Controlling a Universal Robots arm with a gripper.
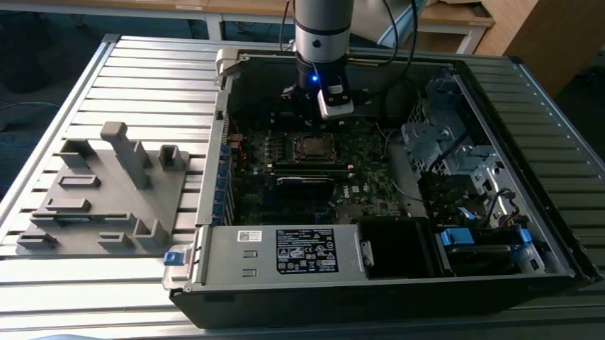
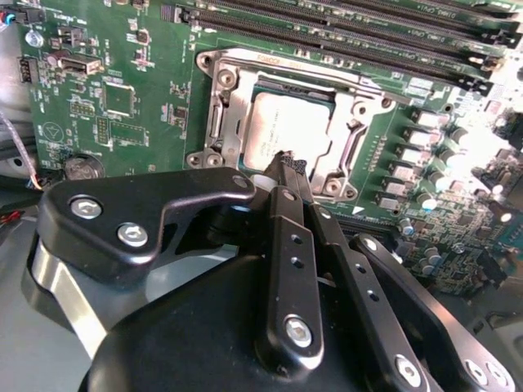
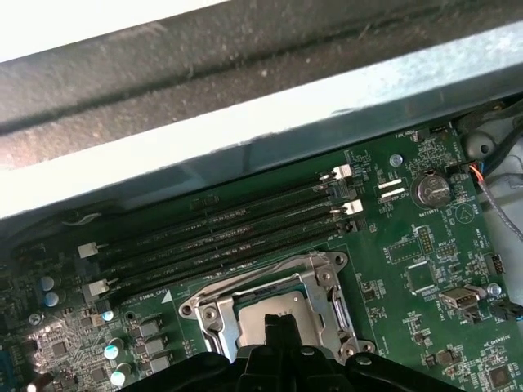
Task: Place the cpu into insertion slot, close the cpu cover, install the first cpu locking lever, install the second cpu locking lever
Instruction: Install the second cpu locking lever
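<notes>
**Arm over the seated chip inside the open computer case**

The ribbed metal table [image 1: 113, 71] carries an open computer case [image 1: 378, 283] lying on its side, its walls standing up on all four sides of the board. On the exterior view's left, well apart from the case, sits a grey fixture block [image 1: 104, 205] with upright posts. The arm [image 1: 324, 35] reaches down into the far part of the case, near its far wall; drive cages and cables crowd the exterior view's right, and a silver-grey power supply [image 1: 307, 251] fills the near edge.

The green motherboard [image 2: 122, 106] lies flat on the case floor. Long black memory slots [image 3: 221, 237] run just beside the socket, between it and the case wall [image 3: 261, 139], which leaves only a narrow strip there. Rows of small capacitors [image 2: 425, 163] border another side of the socket.

The insertion slot [image 2: 216, 122] shows its silvery rim and corner screws. The cpu cover [image 2: 347, 122] lies down flat over it, framing the chip on every side. The cpu [image 2: 282, 131] sits in the slot, its dull metal top seen through the cover's window.

The gripper [image 2: 288, 166] hangs just over the far edge of the socket, its fingers pressed together at the tips with nothing between them, close above the chip's edge; whether they touch it I cannot tell.
</notes>
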